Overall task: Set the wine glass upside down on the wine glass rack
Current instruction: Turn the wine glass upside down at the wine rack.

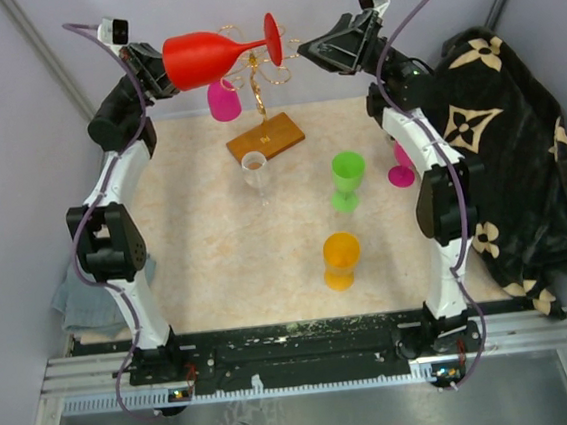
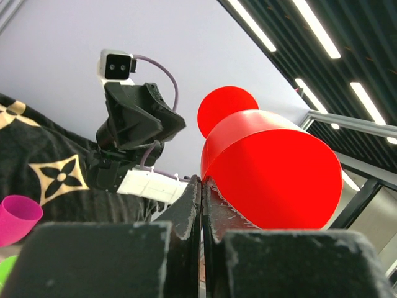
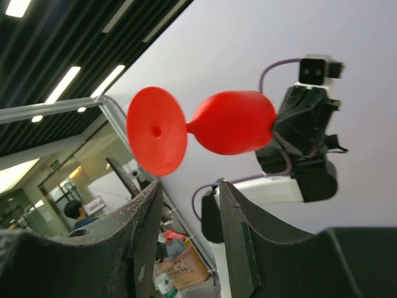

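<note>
The left gripper (image 1: 157,72) is pinched tight on the bowl wall of the red wine glass (image 1: 210,57), holding it sideways in the air above the wine glass rack (image 1: 265,137) at the desk's (image 1: 219,269) far side. The right gripper (image 1: 306,48) is partly open, empty, just beside the glass's foot

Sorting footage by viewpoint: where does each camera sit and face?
Top external: above and behind the bases, looking down on the table; both arms show, left gripper holding the red wine glass by the wine glass rack.
Left wrist: tilted up toward the right arm; own shut fingers show.
Right wrist: tilted up at the glass's foot; own open fingers show.
Both wrist views share the glass.
</note>
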`<state>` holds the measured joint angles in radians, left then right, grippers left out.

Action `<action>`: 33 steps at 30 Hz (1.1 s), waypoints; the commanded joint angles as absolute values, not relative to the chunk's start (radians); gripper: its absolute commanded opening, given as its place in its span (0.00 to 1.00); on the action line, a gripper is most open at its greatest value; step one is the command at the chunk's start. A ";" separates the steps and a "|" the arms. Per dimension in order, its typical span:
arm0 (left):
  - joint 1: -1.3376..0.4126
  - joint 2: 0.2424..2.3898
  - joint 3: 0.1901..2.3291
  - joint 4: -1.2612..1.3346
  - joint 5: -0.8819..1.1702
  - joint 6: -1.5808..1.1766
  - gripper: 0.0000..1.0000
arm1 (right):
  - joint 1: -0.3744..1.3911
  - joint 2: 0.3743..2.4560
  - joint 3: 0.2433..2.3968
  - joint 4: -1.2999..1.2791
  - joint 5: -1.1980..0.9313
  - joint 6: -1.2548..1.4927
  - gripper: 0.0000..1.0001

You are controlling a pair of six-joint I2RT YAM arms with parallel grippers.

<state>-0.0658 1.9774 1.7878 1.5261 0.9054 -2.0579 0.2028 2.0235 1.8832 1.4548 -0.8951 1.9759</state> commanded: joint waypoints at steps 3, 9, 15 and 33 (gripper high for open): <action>-0.089 2.026 1.858 1.748 0.791 -2.231 0.00 | 0.275 2.035 2.008 1.580 -0.856 2.067 0.43; -0.108 2.022 1.855 1.758 0.801 -2.231 0.00 | 0.317 2.058 2.065 1.531 -0.853 2.056 0.43; -0.117 2.020 1.849 1.773 0.804 -2.238 0.00 | 0.326 2.060 2.070 1.513 -0.846 2.049 0.43; -0.135 2.011 1.822 1.790 0.806 -2.232 0.00 | 0.352 2.100 2.182 1.453 -0.833 2.046 0.36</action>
